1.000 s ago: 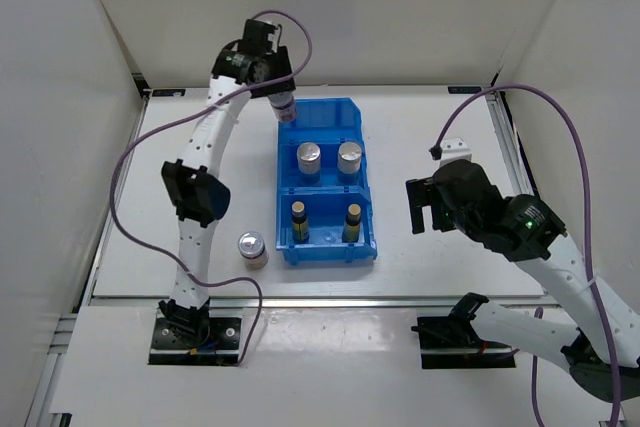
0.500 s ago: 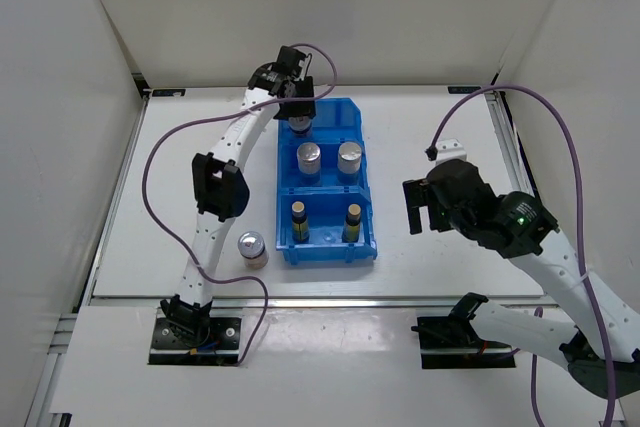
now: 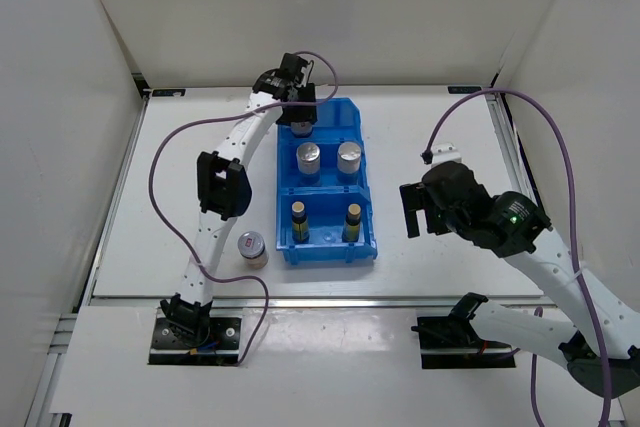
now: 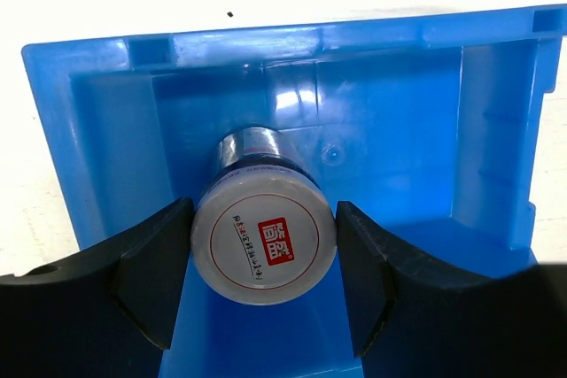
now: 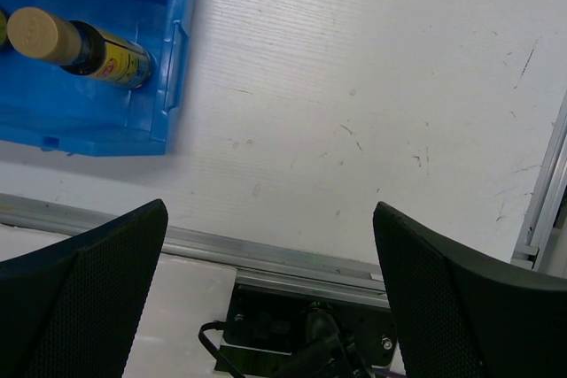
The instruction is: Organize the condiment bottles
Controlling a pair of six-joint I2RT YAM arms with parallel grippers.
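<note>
Six condiment bottles counted: four silver-lidded jars, two slim dark bottles; one jar mostly hidden from above.

Left gripper point(image 4: 265, 217) is clamped on the held jar point(image 4: 264, 245) inside the far compartment of the blue bin point(image 3: 366, 209). In the top view the gripper covers that jar, and I cannot tell whether it touches the bin floor. Middle compartment: two jars point(image 3: 309, 155) point(image 3: 348, 154). Near compartment: two slim bottles point(image 3: 298, 215) point(image 3: 352, 215); the right wrist view shows one whole and the other cut off at the frame edge. One loose jar point(image 3: 251, 246) stands on the table point(image 3: 430, 137) just left of the bin's near corner. Right gripper point(image 5: 268, 210) hangs right of the bin, fingers wide apart, nothing between them.
</note>
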